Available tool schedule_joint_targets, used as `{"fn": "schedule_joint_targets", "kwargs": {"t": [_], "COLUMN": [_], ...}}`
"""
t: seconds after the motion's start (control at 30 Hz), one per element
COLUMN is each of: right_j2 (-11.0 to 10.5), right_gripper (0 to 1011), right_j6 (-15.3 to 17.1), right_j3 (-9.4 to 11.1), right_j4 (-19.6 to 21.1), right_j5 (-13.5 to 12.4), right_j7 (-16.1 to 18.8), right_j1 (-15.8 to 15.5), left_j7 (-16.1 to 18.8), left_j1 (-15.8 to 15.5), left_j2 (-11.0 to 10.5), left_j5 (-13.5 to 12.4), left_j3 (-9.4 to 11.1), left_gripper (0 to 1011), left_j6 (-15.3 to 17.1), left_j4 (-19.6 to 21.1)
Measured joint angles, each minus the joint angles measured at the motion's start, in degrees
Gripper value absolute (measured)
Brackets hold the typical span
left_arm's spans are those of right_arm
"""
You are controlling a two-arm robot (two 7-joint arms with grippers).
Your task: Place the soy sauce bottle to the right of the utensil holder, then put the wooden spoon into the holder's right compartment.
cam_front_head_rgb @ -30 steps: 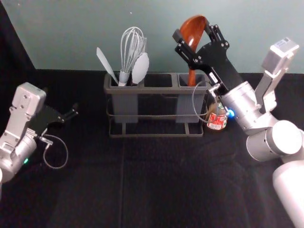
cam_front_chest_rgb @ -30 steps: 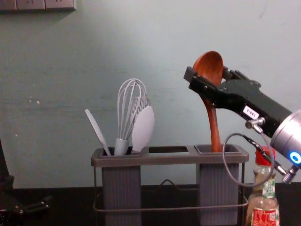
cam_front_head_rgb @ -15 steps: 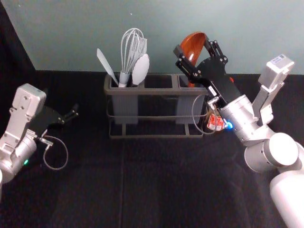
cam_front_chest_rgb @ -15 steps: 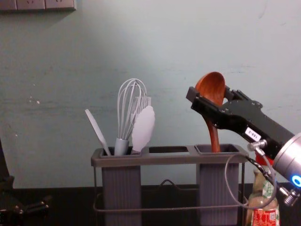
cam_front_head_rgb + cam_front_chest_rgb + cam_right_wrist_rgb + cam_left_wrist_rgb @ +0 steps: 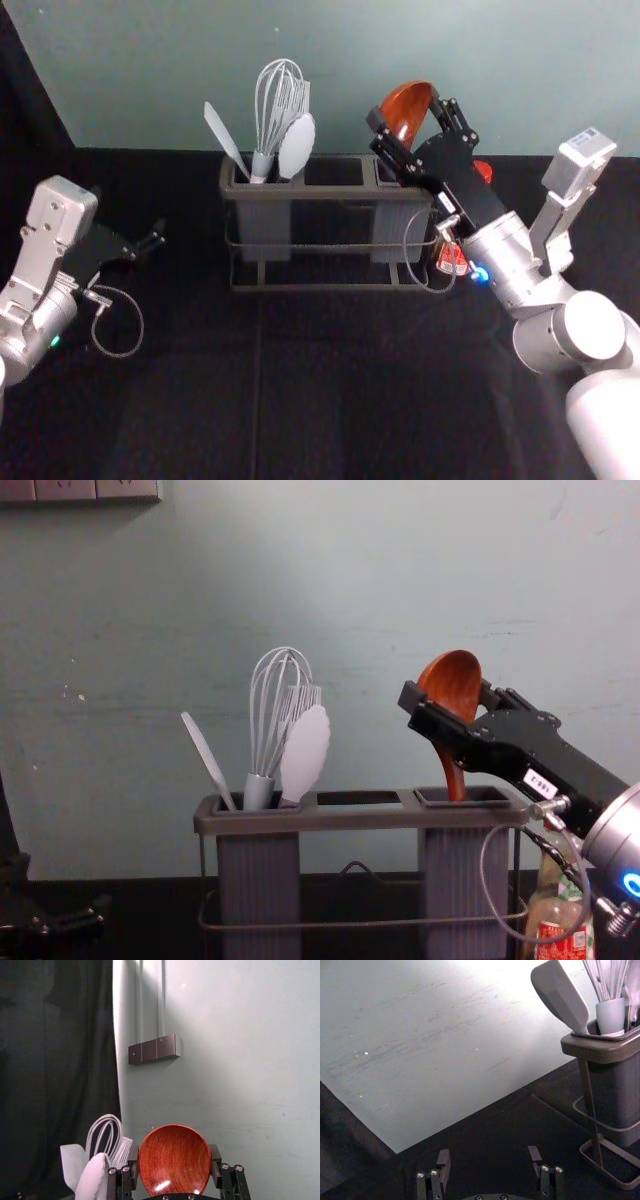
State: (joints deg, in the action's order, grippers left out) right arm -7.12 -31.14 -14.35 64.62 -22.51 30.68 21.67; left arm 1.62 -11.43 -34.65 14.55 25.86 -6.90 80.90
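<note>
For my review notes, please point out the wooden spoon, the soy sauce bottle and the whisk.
Wooden spoon (image 5: 452,683): chest view, on its bowl.
Soy sauce bottle (image 5: 566,950): chest view, on its red label.
Whisk (image 5: 259,792): chest view, on its handle, just below the wires.

Wooden spoon (image 5: 175,1160), one: reddish-brown, streaked with grain, its round bowl turned hollow side to the camera, a bright highlight on the inner surface. Right gripper (image 5: 446,693), black: its two fingers stood at opposite sides of the bowl, closed on the spoon. Utensils, white, a close group beside the gripper: one balloon whisk (image 5: 105,1132), wire loops upright; one flat spatula (image 5: 73,1162); one rounded utensil head (image 5: 91,1178), in front of the whisk; one ribbed head (image 5: 122,1152). Wall (image 5: 240,1060), pale: bore a dark three-section box (image 5: 152,1050) met by two conduits (image 5: 161,1000). Curtain (image 5: 55,1060), black: hung beside the wall.
</note>
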Motion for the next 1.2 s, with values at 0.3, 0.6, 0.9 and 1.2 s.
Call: {"fn": "schedule_joint_targets", "kwargs": {"t": [0.3,0.6,0.9,1.2], "right_j2": [0.2,0.2,-0.6,-3.6], "right_gripper": [854,1000,1002,1000], "right_j6": [-0.1,-0.6,-0.3,1.2], "right_j3": [0.2,0.3,0.8,2.7], "right_j4": [-0.1,0.5,4.2,8.9], "right_j5": [0.0,0.0,0.0,0.3], "right_j7": [0.1,0.2,0.1,-0.7], "right_j1": [-0.1,-0.3,-0.7,-0.7], "left_j7": [0.0,0.0,0.0,0.0], "left_j1": [0.0,0.0,0.0,0.0], "left_j2": [0.0,0.0,0.0,0.0], "left_j5": [0.0,0.0,0.0,0.0], "left_j3": [0.0,0.0,0.0,0.0], "left_gripper": [1011,1011,1011,1011], "left_j6": [0.0,0.0,0.0,0.0], "left_j4": [0.0,0.0,0.0,0.0]}}
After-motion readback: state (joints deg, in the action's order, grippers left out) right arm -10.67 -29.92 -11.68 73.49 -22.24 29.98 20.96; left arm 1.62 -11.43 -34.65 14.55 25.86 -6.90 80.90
